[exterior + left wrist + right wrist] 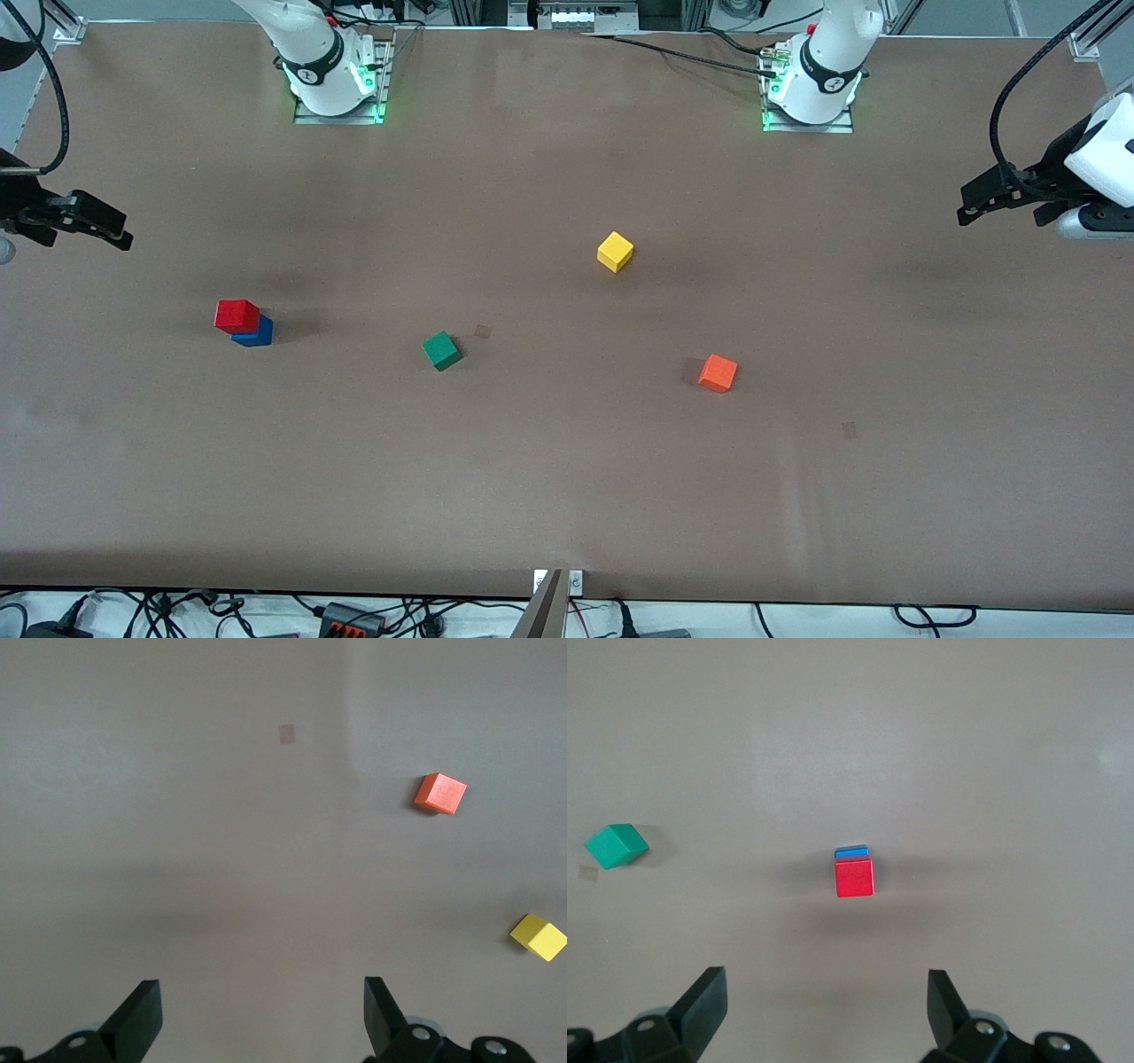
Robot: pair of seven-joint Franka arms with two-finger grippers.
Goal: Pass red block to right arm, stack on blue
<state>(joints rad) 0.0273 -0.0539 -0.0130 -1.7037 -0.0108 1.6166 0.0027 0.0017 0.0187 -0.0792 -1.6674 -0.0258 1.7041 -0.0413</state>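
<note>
Bare tabletop (567, 496) surrounds 4 well-spaced obstacles: the red block (236, 315) stacked on the blue cube (256, 334) toward the right arm's end, then the green cube (441, 350), yellow cube (615, 252) and orange cube (718, 372). Wide lanes run between them all. Both open grippers, left (970, 213) and right (120, 237), hang over the table's ends, clear of every cube.
</note>
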